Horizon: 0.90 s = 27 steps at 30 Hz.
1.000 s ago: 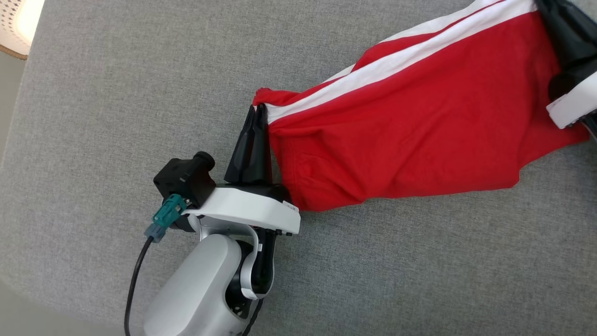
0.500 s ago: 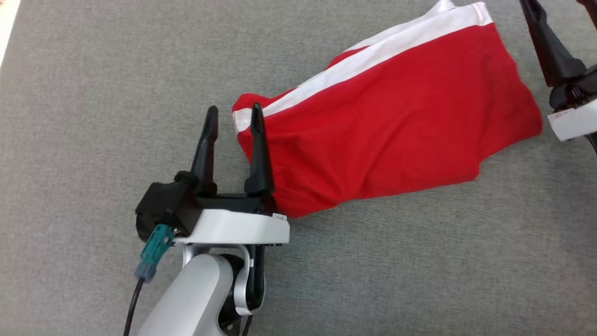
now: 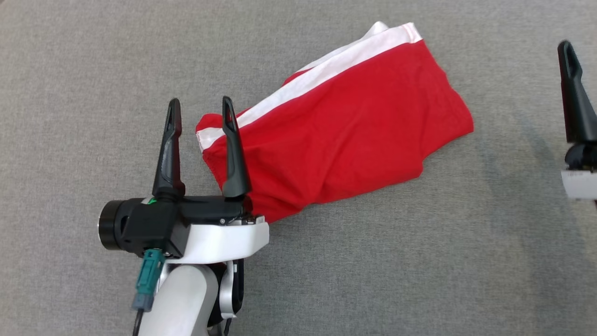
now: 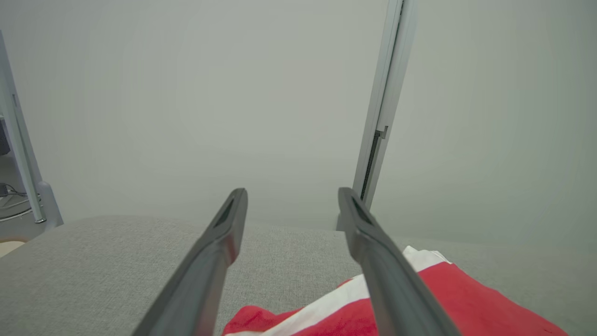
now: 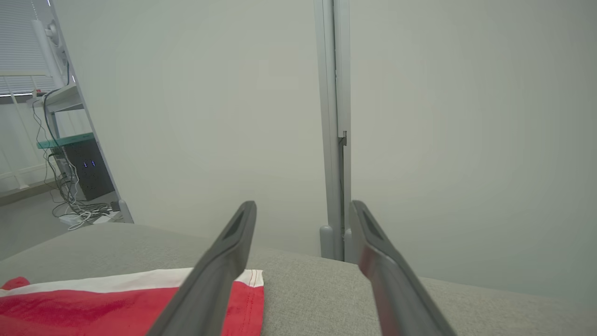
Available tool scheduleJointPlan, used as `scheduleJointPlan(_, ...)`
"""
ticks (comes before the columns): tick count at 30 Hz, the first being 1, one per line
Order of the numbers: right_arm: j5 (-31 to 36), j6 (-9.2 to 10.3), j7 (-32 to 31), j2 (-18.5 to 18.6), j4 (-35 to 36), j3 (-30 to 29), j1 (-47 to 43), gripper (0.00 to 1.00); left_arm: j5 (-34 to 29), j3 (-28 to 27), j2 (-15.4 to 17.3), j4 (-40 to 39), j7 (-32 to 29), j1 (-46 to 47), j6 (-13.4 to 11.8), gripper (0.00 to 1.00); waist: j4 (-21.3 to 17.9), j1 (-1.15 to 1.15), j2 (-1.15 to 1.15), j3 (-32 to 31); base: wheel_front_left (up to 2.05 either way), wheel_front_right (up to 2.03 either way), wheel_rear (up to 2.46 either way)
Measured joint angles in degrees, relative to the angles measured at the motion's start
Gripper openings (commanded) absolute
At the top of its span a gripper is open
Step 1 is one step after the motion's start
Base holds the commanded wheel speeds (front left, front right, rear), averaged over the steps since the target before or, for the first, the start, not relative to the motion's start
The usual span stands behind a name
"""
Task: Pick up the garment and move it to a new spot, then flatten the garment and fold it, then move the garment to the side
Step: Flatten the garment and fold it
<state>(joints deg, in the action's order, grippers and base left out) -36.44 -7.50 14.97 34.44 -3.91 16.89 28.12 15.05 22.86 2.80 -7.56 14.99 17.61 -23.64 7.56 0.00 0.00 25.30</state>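
Grey surface [image 3: 373, 261] bears the garment [image 3: 336, 135] between left tool [image 3: 200, 101] and right tool [image 5: 303, 205], both released.

The left gripper [image 3: 201, 100] is showing two long black fingers [image 3: 169, 154] tapering to slotted tips. Behind them a white shell [image 3: 224, 240] is capping a silver forearm [image 3: 182, 303]. Beside it a round black camera [image 3: 135, 226] is carrying a teal plug [image 3: 149, 275] and dark cable [image 3: 135, 326].

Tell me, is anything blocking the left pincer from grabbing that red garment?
Nothing visible does. The left pincer is open right at the near end of the red garment, one finger over its edge, with just grey fabric surface around.
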Motion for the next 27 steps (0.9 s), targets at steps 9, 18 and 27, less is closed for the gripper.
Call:
scheduleJointPlan(9,3.1,0.01,0.0,-4.7,1.5,-5.2,-12.1,1.00,-2.6,-2.9,0.0,9.3,0.0,-4.2,4.8,1.00,-2.4,0.00,0.00,-4.6,0.00,0.00,0.00)
scheduleJointPlan(18,4.6,0.01,0.0,-7.7,1.3,-6.3,-19.9,1.00,-2.2,-5.8,0.0,13.4,0.0,-8.2,8.0,1.00,-4.2,0.00,0.00,-8.8,0.00,0.00,0.00)
scheduleJointPlan(27,6.4,0.00,0.0,-8.3,1.1,-7.5,-22.3,1.00,-1.9,-6.8,0.0,15.3,0.0,-10.2,8.4,1.00,-4.8,0.00,0.00,-10.6,0.00,0.00,0.00)
